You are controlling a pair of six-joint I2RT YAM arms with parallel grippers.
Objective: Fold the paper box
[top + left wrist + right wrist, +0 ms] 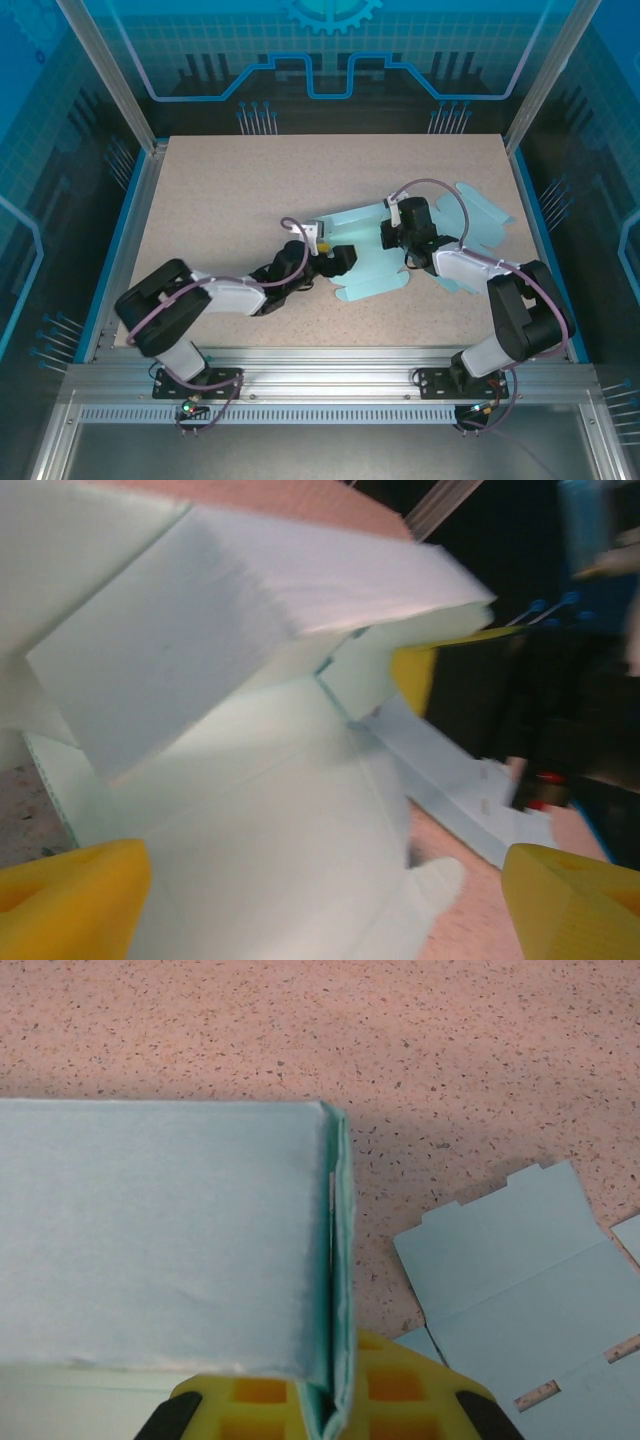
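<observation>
The paper box (362, 233) is a pale teal die-cut sheet, partly folded, lying right of the table's middle. My right gripper (402, 236) is at its right side. In the right wrist view, that gripper (335, 1418) has its yellow pads shut on an upright doubled wall of the paper box (338, 1260), and a folded panel stretches to the left. My left gripper (338, 256) is at the sheet's left edge. In the left wrist view, it (320, 915) is open, with its yellow fingertips (70, 900) wide apart over a blurred panel of the paper box (250, 810) and a raised flap above.
A separate unfolded sheet lies flat toward the right edge of the speckled table (220, 190). Blue rails and metal frame posts (140, 150) border the table. Both arms reach in from the near edge.
</observation>
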